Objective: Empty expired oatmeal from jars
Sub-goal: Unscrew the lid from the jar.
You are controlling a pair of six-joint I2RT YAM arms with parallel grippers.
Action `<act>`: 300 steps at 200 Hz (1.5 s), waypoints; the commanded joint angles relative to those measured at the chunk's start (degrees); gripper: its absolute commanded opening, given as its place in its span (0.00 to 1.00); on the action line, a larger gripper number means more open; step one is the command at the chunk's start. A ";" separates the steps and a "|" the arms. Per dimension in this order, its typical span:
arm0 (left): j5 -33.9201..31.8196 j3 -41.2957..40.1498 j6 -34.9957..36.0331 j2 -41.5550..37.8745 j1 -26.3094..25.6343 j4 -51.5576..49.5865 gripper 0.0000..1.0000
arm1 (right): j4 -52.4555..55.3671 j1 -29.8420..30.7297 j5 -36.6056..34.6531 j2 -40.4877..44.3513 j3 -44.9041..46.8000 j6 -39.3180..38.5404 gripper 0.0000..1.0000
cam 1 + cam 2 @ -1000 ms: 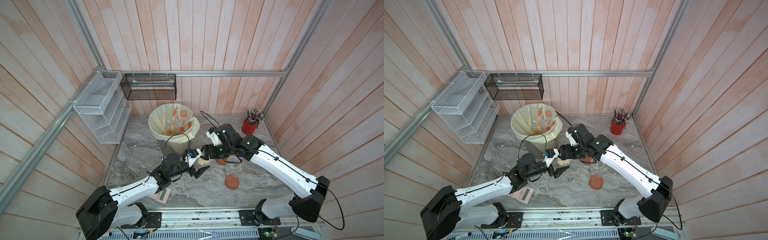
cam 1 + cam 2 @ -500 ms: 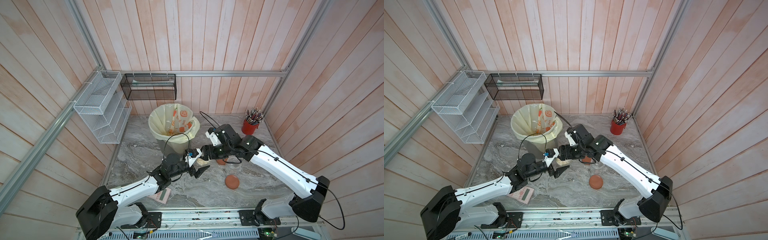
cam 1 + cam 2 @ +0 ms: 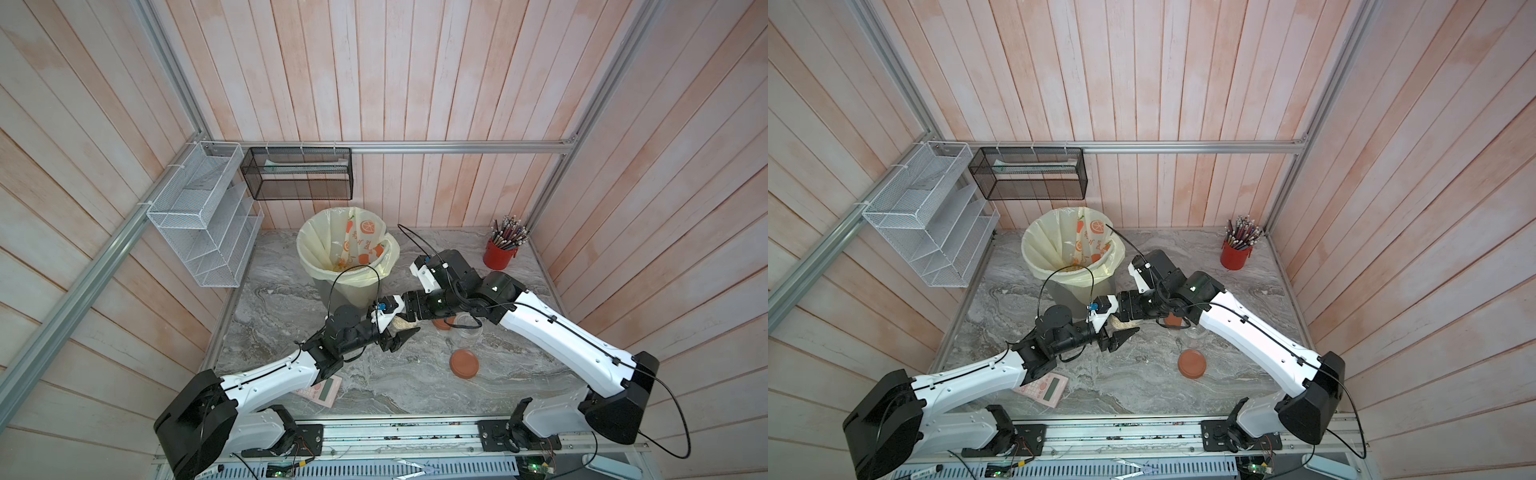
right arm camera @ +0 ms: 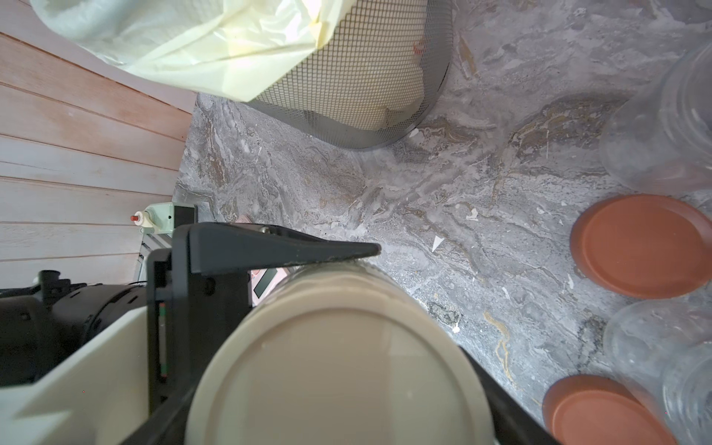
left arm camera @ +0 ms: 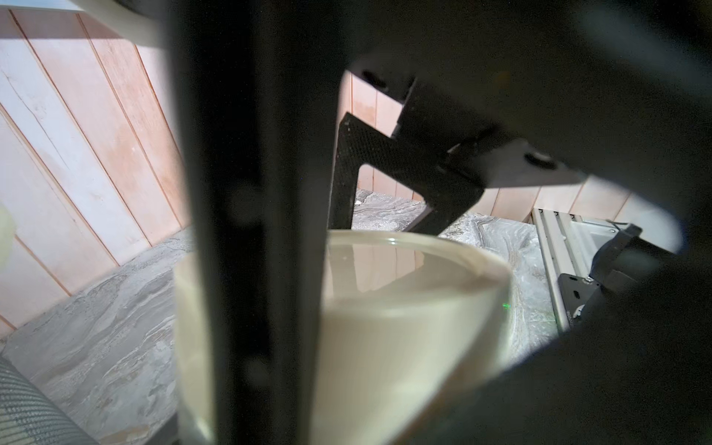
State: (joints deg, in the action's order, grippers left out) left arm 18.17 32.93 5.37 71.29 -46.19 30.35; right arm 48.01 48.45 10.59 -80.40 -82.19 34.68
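Holding jar upright (cream lid up)

soft even light, wrist views blurred close-up

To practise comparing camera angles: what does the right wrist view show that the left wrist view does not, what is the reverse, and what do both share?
Right wrist only: two terracotta lids lying flat and two clear jars beside them that look empty.
Left wrist only: a black bracket beyond the marbled tabletop; a dark blurred bar hides much else.
Both: the cream-lidded jar close up, the mesh bin with its pale yellow liner, the tabletop and the plank wall.
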 commanded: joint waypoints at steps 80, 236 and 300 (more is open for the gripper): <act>-0.47 3.37 -1.32 2.24 0.02 2.15 0.40 | -2.71 0.98 0.66 1.86 -1.96 -0.50 0.59; -5.09 2.35 -1.23 1.11 0.15 6.27 0.23 | -6.66 1.48 1.02 8.02 4.33 0.44 0.98; -6.83 2.38 0.06 0.43 0.51 8.38 0.22 | -6.38 1.65 -2.52 13.12 7.38 4.00 0.98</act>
State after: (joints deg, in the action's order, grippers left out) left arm 12.78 34.17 4.51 72.64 -46.02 33.98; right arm 42.11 49.80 9.50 -70.59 -75.66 36.45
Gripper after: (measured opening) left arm 0.794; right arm 0.980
